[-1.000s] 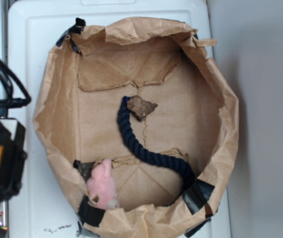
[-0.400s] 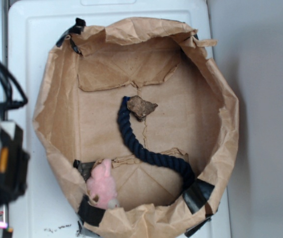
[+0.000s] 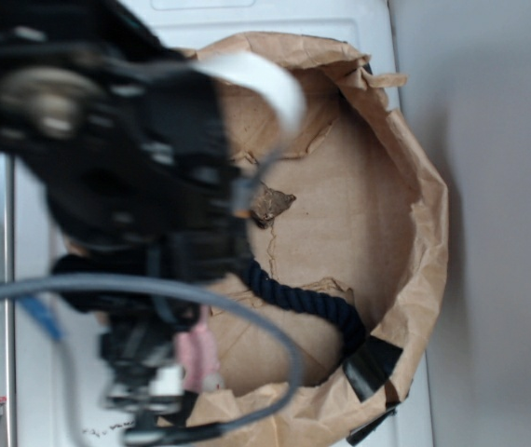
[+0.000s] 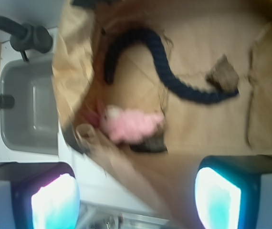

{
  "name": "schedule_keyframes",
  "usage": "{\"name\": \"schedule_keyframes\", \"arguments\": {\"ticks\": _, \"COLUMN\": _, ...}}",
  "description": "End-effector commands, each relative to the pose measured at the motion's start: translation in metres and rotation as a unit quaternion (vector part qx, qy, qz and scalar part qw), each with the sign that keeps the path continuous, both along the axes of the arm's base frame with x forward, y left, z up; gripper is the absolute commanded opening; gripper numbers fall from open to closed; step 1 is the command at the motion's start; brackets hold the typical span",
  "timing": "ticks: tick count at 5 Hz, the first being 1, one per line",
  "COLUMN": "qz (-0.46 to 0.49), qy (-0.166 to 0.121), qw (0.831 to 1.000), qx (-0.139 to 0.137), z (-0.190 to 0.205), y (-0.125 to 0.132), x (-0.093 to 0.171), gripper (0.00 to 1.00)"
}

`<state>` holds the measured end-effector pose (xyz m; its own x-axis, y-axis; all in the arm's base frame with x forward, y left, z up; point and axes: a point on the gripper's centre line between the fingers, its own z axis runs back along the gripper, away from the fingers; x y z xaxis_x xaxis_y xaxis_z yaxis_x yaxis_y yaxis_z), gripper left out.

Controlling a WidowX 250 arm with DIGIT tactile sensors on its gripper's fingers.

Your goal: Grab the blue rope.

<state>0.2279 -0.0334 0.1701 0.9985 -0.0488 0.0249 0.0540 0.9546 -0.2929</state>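
Gripper (image 4: 136,195) open, fingers (image 4: 219,198) well apart, holding nothing. Rope (image 4: 162,67) ahead of the fingertips, lying curved on the floor of the paper bag (image 4: 269,86), not touched. Pink toy (image 4: 131,125) nearer the gripper than rope; brown scrap (image 4: 224,75) at rope's far end.

1. Exterior view: even, soft daylight-like illumination; the arm (image 3: 126,186) fills the left half, strongly motion-blurred and out of focus, reading as a dark mass.
2. The paper bag (image 3: 415,205) stays sharp, casting a soft shadow on the grey surface to its right.
3. Wrist view: overall motion blur; the fingertips (image 4: 217,198) glow overexposed cyan-white, and the blue rope (image 4: 174,81) is smeared.
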Motion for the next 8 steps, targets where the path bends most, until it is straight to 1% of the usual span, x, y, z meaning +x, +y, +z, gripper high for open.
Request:
{"name": "schedule_keyframes", "arguments": {"ticks": 1, "qz": -0.015, "qy": -0.039, "qw": 0.999, "qx": 0.005, "z": 0.005, "y": 0.012, "x": 0.038, "gripper": 1.0}}
{"name": "schedule_keyframes", "arguments": {"ticks": 2, "qz": -0.056, "qy": -0.047, "qw": 0.997, "qx": 0.031, "z": -0.009, "y": 0.008, "x": 0.047, "gripper": 1.0}}
{"name": "schedule_keyframes", "arguments": {"ticks": 6, "qz": -0.056, "qy": -0.047, "qw": 0.997, "qx": 0.031, "z": -0.009, "y": 0.008, "x": 0.047, "gripper": 1.0}}
{"name": "schedule_keyframes", "arguments": {"ticks": 7, "qz": -0.061, "qy": -0.043, "qw": 0.996, "qx": 0.051, "z": -0.028, "y": 0.01, "x": 0.065, "gripper": 1.0}}
{"name": "schedule_keyframes", "arguments": {"ticks": 8, "qz": -0.065, "qy": -0.041, "qw": 0.995, "qx": 0.065, "z": -0.036, "y": 0.007, "x": 0.068, "gripper": 1.0}}
